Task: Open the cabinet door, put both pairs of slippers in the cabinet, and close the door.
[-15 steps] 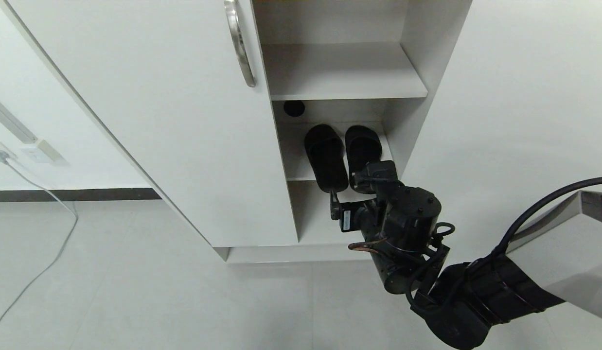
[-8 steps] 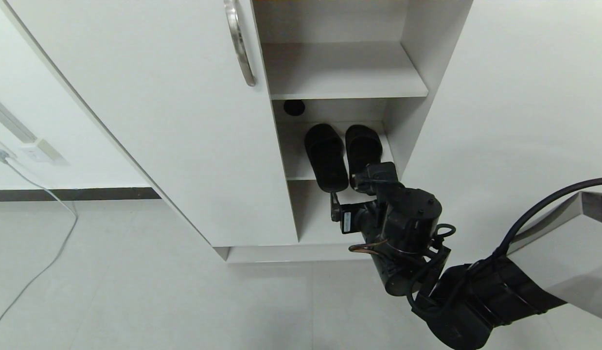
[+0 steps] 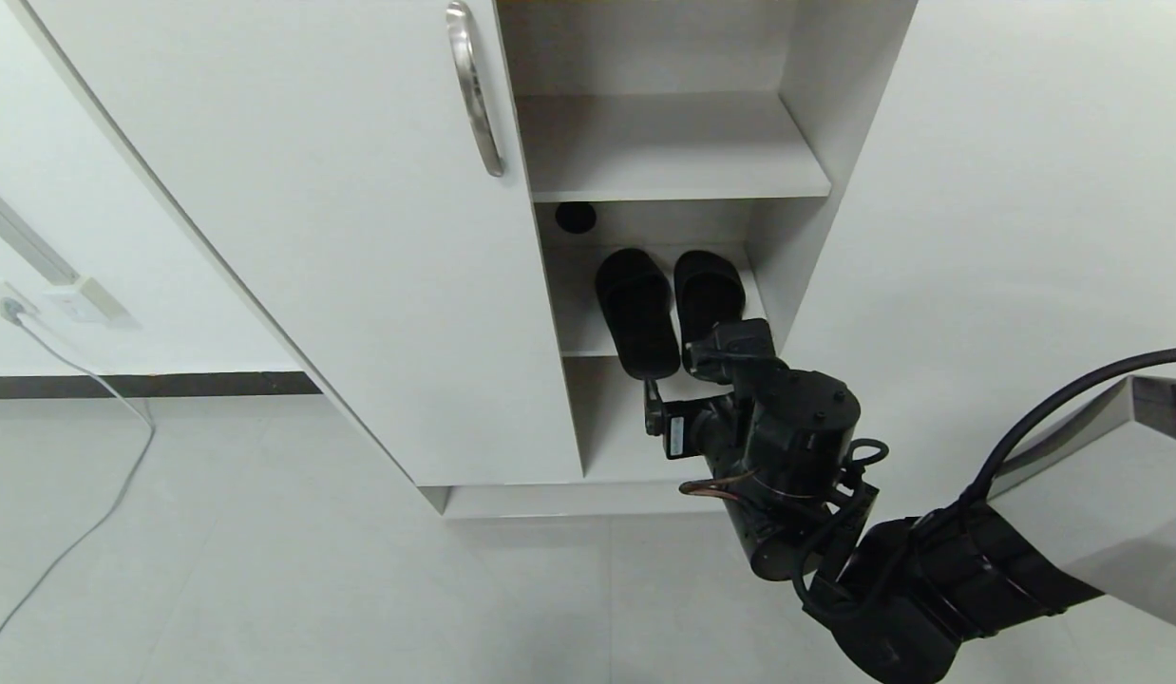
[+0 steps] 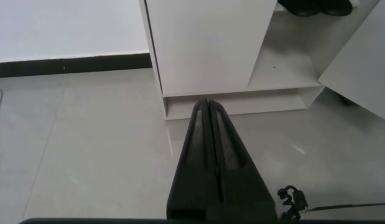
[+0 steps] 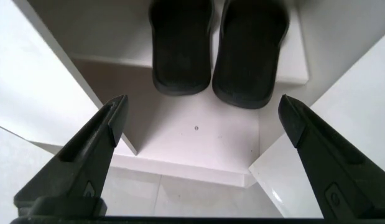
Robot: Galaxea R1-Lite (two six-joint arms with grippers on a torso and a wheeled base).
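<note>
The white cabinet (image 3: 835,237) stands with its right door (image 3: 312,237) swung open to the right and its left door closed, a metal handle (image 3: 474,90) on the left one. A pair of black slippers (image 3: 669,304) lies side by side on the middle shelf, heels at its front edge; the pair also appears in the right wrist view (image 5: 217,50) and the left wrist view (image 4: 316,6). My right gripper (image 3: 688,375) hangs just in front of and below the heels, open and empty (image 5: 203,106). My left gripper (image 4: 208,109) is shut and empty, low over the floor, pointing at the cabinet's base.
An empty upper shelf (image 3: 673,152) sits above the slippers, and a bare bottom compartment (image 3: 626,427) below them. A wall socket (image 3: 75,304) and a grey cord (image 3: 123,475) are at the left. Tiled floor (image 3: 360,589) lies open in front of the cabinet.
The whole head picture has shifted down a little, so the camera moved. The right gripper stays open at about the same spot before the slippers.
</note>
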